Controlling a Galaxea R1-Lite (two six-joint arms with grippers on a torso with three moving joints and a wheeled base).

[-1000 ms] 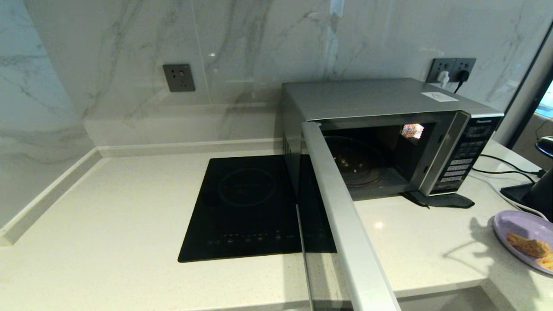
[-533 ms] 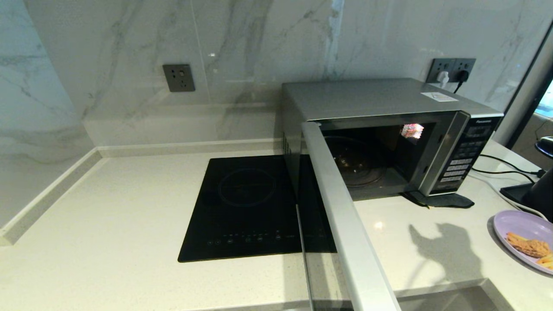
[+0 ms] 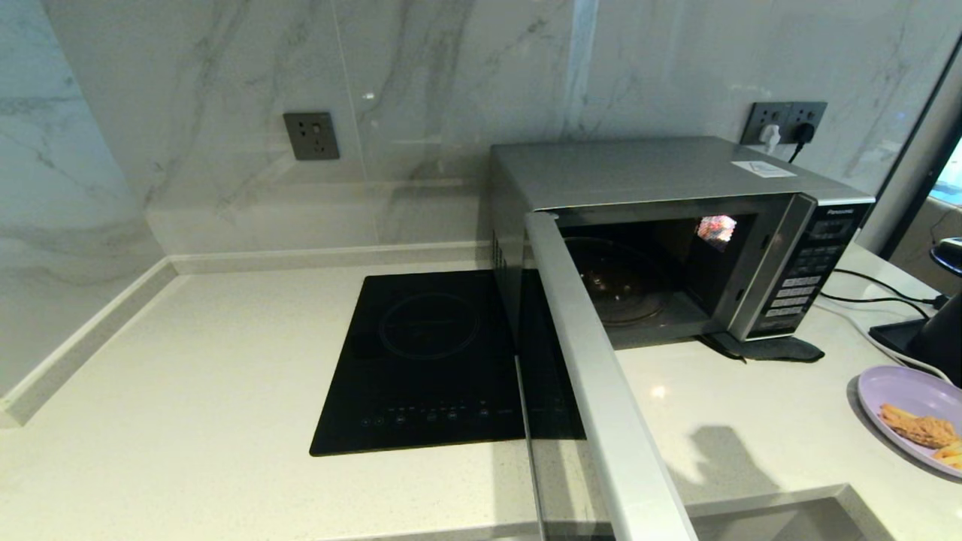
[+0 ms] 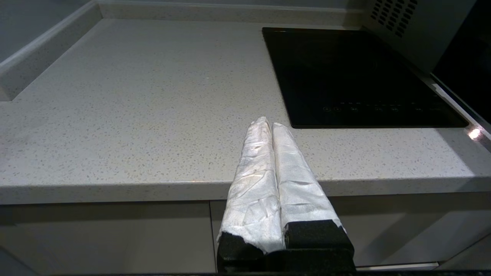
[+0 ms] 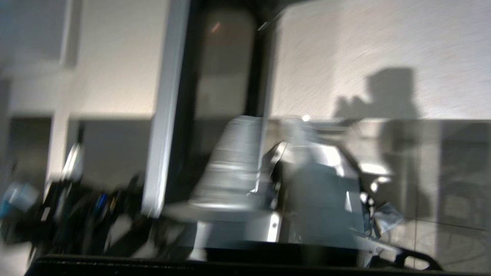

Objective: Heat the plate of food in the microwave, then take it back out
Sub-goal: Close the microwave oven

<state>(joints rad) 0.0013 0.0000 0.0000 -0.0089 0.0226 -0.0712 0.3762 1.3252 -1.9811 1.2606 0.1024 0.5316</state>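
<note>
Entry: microwave (image 3: 676,225) door swung open, cavity bare; plate of food (image 3: 913,428) on counter, near right.
Left gripper (image 4: 267,124) parked low, jaws pressed together. Right gripper: jaws partly open; whether they are closing cannot be told. Advice: grasp plate rim, carry level.

The boxy silver microwave (image 3: 676,225) has a dark interior and a black button panel with pale keys. Beside it lies a flat glossy black induction cooktop (image 3: 428,361). The speckled off-white stone counter (image 3: 188,391) meets a white marble wall with grey veins (image 3: 451,75). The round lavender-purple plate (image 3: 894,394) carries brown and golden food pieces. The left gripper (image 4: 267,124) has white-wrapped fingers (image 4: 253,168) on a black base.
</note>
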